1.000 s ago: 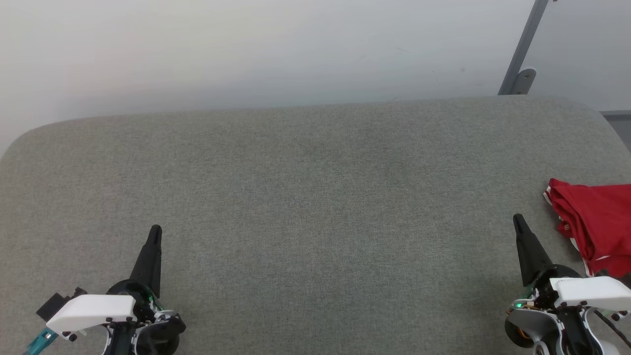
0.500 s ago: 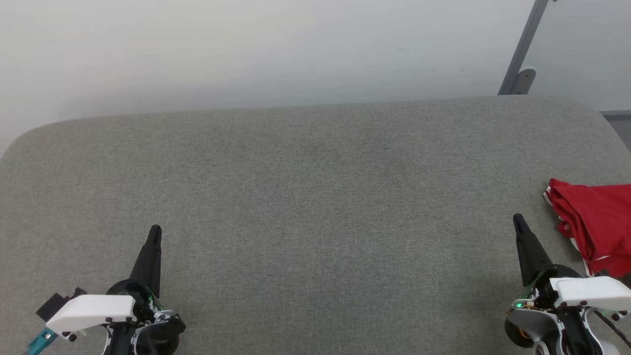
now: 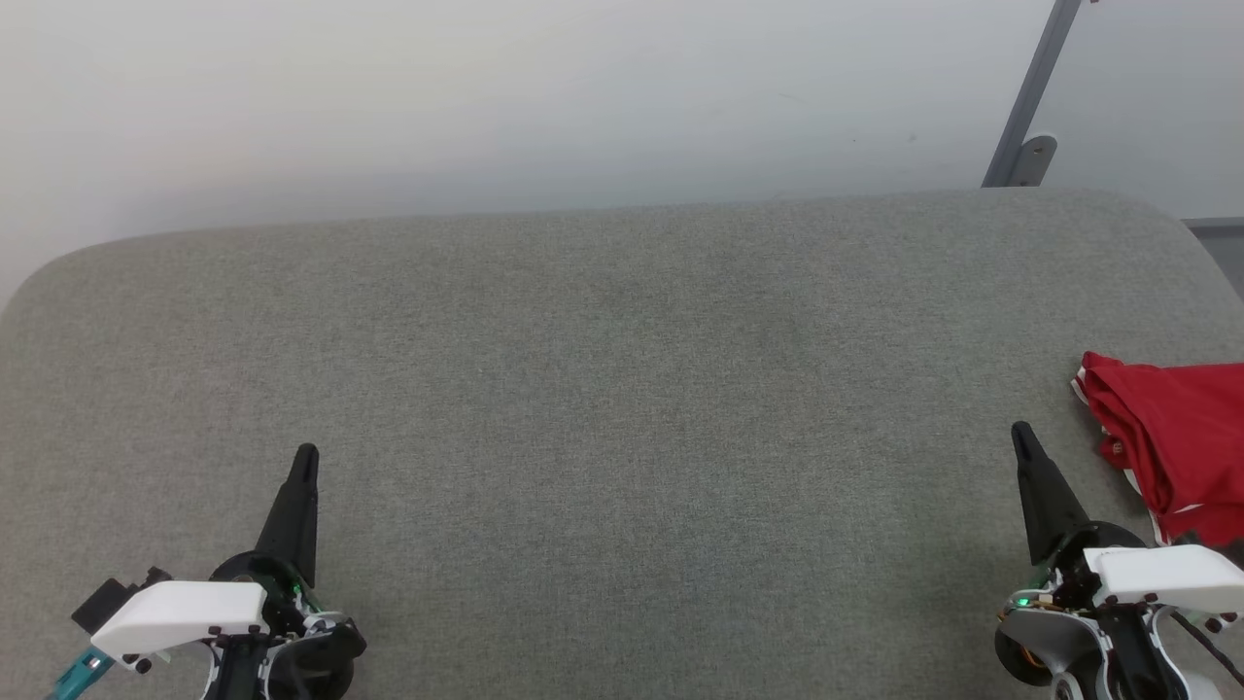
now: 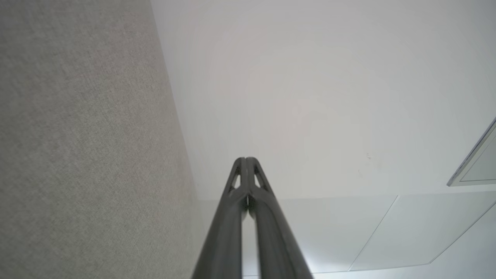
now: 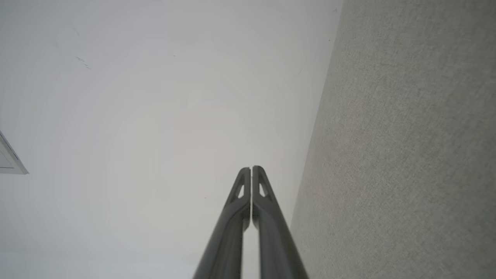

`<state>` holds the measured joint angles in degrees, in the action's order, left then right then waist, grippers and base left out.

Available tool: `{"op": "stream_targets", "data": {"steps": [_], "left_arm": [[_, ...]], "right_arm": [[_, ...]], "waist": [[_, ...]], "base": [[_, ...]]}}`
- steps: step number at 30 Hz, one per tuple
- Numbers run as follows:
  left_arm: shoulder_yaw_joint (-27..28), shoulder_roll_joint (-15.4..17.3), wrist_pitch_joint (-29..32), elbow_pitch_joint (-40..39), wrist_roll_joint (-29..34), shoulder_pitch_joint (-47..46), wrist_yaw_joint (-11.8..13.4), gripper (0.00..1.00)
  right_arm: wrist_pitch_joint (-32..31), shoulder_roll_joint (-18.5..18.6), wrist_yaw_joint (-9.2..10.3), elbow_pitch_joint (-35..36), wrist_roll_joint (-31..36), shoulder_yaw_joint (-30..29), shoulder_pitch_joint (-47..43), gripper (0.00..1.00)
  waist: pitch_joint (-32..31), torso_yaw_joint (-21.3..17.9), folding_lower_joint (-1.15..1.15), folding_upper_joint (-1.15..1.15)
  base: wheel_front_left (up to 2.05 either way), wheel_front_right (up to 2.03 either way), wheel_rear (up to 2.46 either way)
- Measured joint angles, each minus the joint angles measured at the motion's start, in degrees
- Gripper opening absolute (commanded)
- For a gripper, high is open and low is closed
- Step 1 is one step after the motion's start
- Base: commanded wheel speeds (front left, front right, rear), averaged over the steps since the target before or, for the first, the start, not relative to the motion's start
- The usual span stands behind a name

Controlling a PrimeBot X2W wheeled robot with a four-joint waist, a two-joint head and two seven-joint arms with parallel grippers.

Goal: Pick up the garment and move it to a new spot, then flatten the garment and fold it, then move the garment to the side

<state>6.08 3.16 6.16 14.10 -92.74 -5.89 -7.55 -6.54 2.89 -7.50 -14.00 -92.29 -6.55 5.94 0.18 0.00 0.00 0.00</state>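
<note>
In the head view, the broad grey fabric-covered worktop point(image 3: 622, 389) carries the folded red garment point(image 3: 1181, 447) with white trim, lying at the far right and partly cut off by the frame edge. The dark two-fingered right tool point(image 3: 1020, 433) stands near the garment but apart from it, fingers pressed together and holding nothing. The left tool point(image 3: 306, 455), likewise closed and empty, sits well apart at the lower left. The left wrist view shows the left tool point(image 4: 245, 159) with fingers together, the worktop on one side and a pale wall point(image 4: 329, 97) ahead. The right wrist view shows the right tool point(image 5: 251, 168) the same way, with nothing between its fingers. The garment looks light and limp, likely to drape and shed loose layers, so pinching a thick fold at its nearest edge seems the surest hold. The right tool would have to open first.
</note>
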Motion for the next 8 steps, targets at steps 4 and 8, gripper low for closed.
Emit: {"op": "stream_targets", "data": {"steps": [4,8], "left_arm": [[0.0,0.0,0.1,0.0,0.0,0.0,0.0,0.00],[0.0,0.0,0.2,0.0,0.0,0.0,0.0,0.00]], "right_arm": [[0.0,0.0,0.00,0.0,0.0,0.0,0.0,0.00],[0.0,0.0,0.00,0.0,0.0,0.0,0.0,0.00]], "waist": [[0.0,0.0,0.00,0.00],[0.0,0.0,0.00,0.00]], "base": [[0.00,0.00,0.00],[0.00,0.00,0.00]]}}
